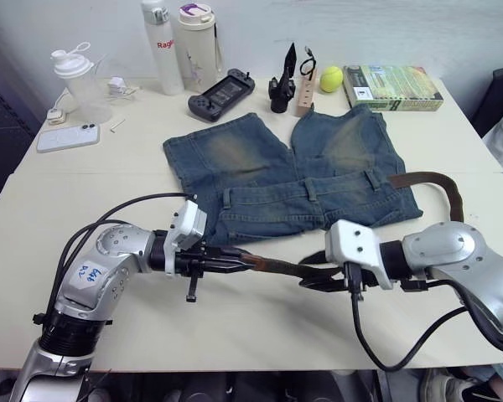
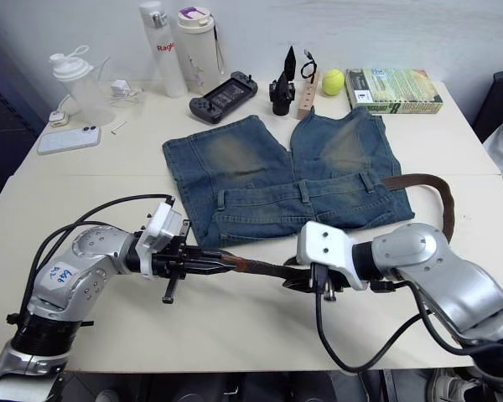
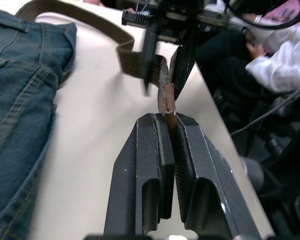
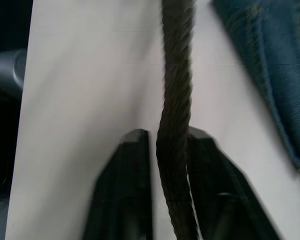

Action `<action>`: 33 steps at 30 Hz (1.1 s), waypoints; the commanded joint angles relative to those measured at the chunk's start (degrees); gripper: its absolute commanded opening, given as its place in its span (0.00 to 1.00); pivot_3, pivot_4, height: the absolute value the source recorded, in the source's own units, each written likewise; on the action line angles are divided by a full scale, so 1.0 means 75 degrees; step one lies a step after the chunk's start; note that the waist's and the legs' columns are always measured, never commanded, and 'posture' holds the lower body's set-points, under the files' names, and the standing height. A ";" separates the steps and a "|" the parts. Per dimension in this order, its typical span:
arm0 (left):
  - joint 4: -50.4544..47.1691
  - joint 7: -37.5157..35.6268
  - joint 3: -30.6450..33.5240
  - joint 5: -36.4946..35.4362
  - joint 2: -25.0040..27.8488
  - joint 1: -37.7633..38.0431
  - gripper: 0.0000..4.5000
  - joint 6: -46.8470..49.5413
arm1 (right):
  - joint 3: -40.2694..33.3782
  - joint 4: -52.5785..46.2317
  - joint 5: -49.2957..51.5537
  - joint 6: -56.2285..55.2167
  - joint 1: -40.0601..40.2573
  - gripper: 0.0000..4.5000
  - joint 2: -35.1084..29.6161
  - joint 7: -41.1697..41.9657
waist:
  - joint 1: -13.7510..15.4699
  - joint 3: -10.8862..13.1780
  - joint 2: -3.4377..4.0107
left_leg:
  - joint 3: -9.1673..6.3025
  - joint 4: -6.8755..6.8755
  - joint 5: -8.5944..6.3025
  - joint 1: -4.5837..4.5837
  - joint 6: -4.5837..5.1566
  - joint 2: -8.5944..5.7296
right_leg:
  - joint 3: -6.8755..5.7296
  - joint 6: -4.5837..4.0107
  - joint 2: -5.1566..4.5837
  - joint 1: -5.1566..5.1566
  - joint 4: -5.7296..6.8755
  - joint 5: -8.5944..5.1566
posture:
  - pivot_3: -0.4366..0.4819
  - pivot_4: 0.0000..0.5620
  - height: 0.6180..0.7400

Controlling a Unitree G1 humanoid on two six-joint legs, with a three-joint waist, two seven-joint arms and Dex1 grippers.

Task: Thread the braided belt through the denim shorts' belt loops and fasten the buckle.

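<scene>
Little of the task looked done: the faded blue denim shorts [image 1: 293, 180] lay flat on the pale surface [image 1: 84, 193] with the waistband nearest the robot and the legs pointing away, and none of the short denim belt loops [image 1: 313, 188] visible along that waistband had the belt through it. The long dark-brown braided belt [image 1: 432, 182] came round from beside the shorts' right hip and ran in front of the waistband, just clear of the cloth and apart from it, held by the left arm. The left claw [image 3: 168, 122] was clamped on the smooth brown leather tip, its black fingers [image 3: 145, 150] pressed together with the tip standing out between them. The right claw [image 4: 171, 150] was opening around the woven part further along, the braid passing between its two fingers. The buckle could not be made out. By my judgement, every loop remained to be threaded and the fastening lay well ahead. The belt looked narrow, limp and tightly plaited, likely to sag or twist; the shorts showed tan-worn patches on both legs.
</scene>
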 commanded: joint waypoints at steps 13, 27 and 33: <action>0.0310 0.3814 0.1736 -0.5226 -0.1476 0.0066 0.00 0.4807 | -0.4355 -0.0343 1.0576 0.1213 0.4475 0.76 0.1530 -0.5525 | -0.0032 0.0000 -0.0004 | -0.0065 -0.0004 0.0019 -0.0003 0.0008 0.0003 | 0.0013 0.0000 -0.0021 0.0034 -0.0008 0.0001 | 0.48 0.27 0.87; 0.0605 0.4971 0.1821 -0.6084 -0.1865 -0.0120 0.00 0.4988 | -0.1570 -0.0236 1.0884 -0.2762 0.4002 0.76 0.4842 -0.9813 | -0.0035 -0.0012 -0.0037 | -0.0009 -0.0001 0.0014 -0.0013 -0.0011 -0.0008 | 0.0129 0.0000 0.0036 -0.0046 0.0045 -0.0008 | 0.48 0.27 0.87; 0.0620 0.5012 0.1809 -0.6082 -0.1859 -0.0145 0.00 0.4953 | -0.1224 -0.0366 1.0608 -0.2864 0.3951 0.76 0.4891 -0.9838 | -0.0040 -0.0012 -0.0037 | 0.0019 -0.0014 0.0016 -0.0021 -0.0012 -0.0002 | 0.0164 -0.0003 0.0037 -0.0085 0.0062 -0.0010 | 0.48 0.27 0.87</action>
